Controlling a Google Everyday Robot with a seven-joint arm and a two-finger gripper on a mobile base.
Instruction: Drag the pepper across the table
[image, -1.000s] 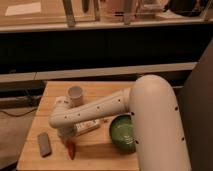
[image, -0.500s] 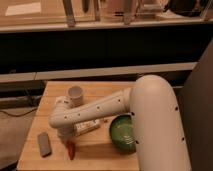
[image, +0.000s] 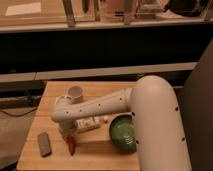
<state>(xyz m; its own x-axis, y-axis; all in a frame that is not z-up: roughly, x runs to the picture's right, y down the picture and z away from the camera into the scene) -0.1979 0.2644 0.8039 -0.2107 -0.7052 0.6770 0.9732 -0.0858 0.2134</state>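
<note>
The pepper (image: 71, 145) is a small red-orange chili lying near the front left of the light-brown wooden table (image: 95, 156). My gripper (image: 68, 134) hangs at the end of the white arm (image: 95, 107), which reaches from the right across the tabletop. The gripper sits directly over the pepper's upper end and hides it. I cannot tell whether it touches or holds the pepper.
A grey rectangular block (image: 44, 144) lies left of the pepper. A green bowl (image: 122, 132) sits at the right of the table, a white cup (image: 75, 93) at the back, and a pale packet (image: 89, 124) under the arm. A long shelf (image: 100, 75) runs behind.
</note>
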